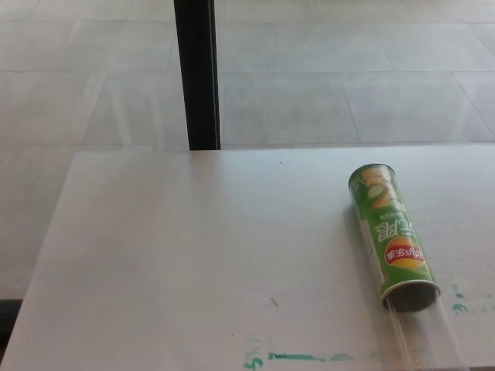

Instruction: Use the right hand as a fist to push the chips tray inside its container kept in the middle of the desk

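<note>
Head view: no robot hand shows anywhere, so whether the fingers are spread or curled into a fist cannot be told.
Can (390,236): green chips can lying on its side on the right part of the desk, not at the middle; closed end toward the far edge, open mouth toward the near edge.
Tray (427,336): clear plastic tray sticking out of the can's mouth toward the near edge and running out of the bottom of the picture; its near end is not visible, and part of it probably sits inside the can already.
Risk, can slides: the can lies loose with nothing behind its closed end, so a push on the tray would likely carry the whole can toward the far edge instead of seating the tray.
Risk, can rolls: a push that is off the can's axis could turn it or roll it sideways; the right edge is near.
Risk, tray jams: the tray is thin and see-through, so a fist landing off its end could tilt it against the can's rim or buckle it.
Risk, aim: the tray's end lies close to the near edge and out of view, so the fist's contact may be hard to judge from this camera.
Desk (193,255): pale, smooth, slightly glossy top, probably slippery; green paint smears (302,357) near the front edge and beside the can's mouth.
Room: light tiled floor (325,69) beyond the desk, with a black post (196,73) standing behind its far edge.
</note>
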